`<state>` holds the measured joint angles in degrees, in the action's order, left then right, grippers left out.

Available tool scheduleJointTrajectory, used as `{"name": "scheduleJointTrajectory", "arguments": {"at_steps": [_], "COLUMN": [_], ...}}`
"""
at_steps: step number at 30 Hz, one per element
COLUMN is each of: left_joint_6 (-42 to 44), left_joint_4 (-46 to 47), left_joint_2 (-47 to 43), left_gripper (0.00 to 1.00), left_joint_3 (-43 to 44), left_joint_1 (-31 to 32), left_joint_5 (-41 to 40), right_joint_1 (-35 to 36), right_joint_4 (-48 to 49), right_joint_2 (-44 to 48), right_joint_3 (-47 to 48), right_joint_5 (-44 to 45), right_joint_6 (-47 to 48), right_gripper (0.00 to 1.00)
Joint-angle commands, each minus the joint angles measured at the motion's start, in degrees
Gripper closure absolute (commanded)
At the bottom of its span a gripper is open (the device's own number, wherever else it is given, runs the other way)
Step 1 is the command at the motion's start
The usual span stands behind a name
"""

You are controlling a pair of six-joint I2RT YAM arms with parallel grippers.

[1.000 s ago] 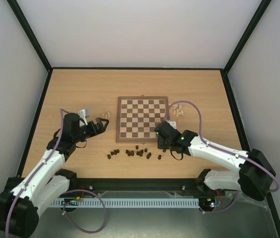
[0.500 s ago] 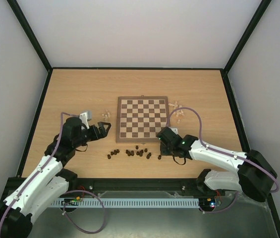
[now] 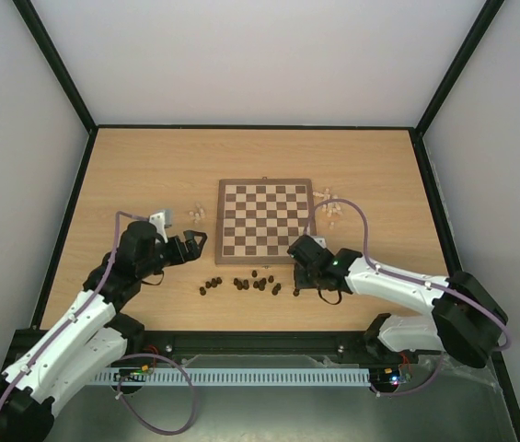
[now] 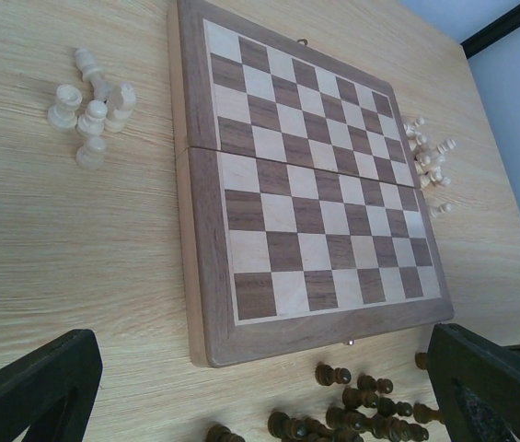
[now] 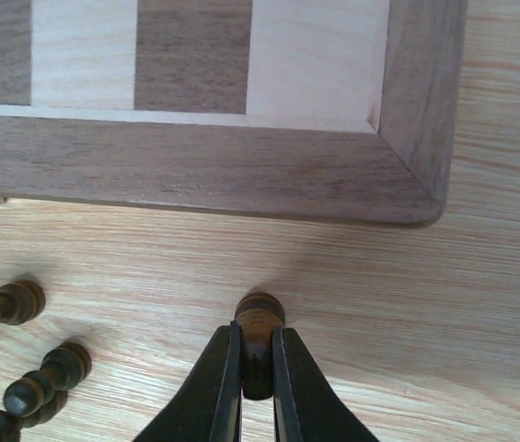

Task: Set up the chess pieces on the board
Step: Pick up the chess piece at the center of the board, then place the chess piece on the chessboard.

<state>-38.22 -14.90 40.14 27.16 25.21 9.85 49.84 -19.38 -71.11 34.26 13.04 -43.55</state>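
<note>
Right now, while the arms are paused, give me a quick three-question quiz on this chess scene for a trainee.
1. True or false: the board has no pieces standing on its squares.
2. What is the right claw shut on? A: a dark piece. B: the board's frame. C: nothing.
3. Seen from the top camera, on which sides of the board do the pale pieces lie?

Key: 1 true. 2 A. 3 the left and right sides, one cluster on each.
</note>
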Motion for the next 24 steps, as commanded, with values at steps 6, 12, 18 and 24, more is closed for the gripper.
{"name": "scheduleJointTrajectory", "arguments": {"at_steps": [6, 12, 18, 24], "left_joint_6": [-0.1, -0.3, -1.6, -1.0], "left_joint_4": [-2.3, -1.8, -0.8, -1.2], "left_joint_2": [0.7, 2.6, 2.8, 3.1], "left_gripper": [0.0, 0.0, 0.0, 0.0], "left_joint_3": [3.7, 3.7, 2.4, 2.7], "left_joint_1": [0.8, 0.9, 1.0, 1.0], "left_joint_5": [-2.0, -2.8, -3.3, -3.6], "right_joint_1": [0.3, -0.4, -1.2, -3.3], "right_joint_4": [-11.8, -14.7, -15.8, -15.1], "right_joint_2": [0.4, -8.8, -16.0, -18.0], "right_joint_3": [14.0, 21.5, 25.0, 25.6], "right_joint_5": [5.0, 6.6, 7.2, 6.6], "right_joint_6": [4.1, 8.2, 10.4, 11.8], "right_gripper": [0.98, 0.98, 0.98, 0.98]}}
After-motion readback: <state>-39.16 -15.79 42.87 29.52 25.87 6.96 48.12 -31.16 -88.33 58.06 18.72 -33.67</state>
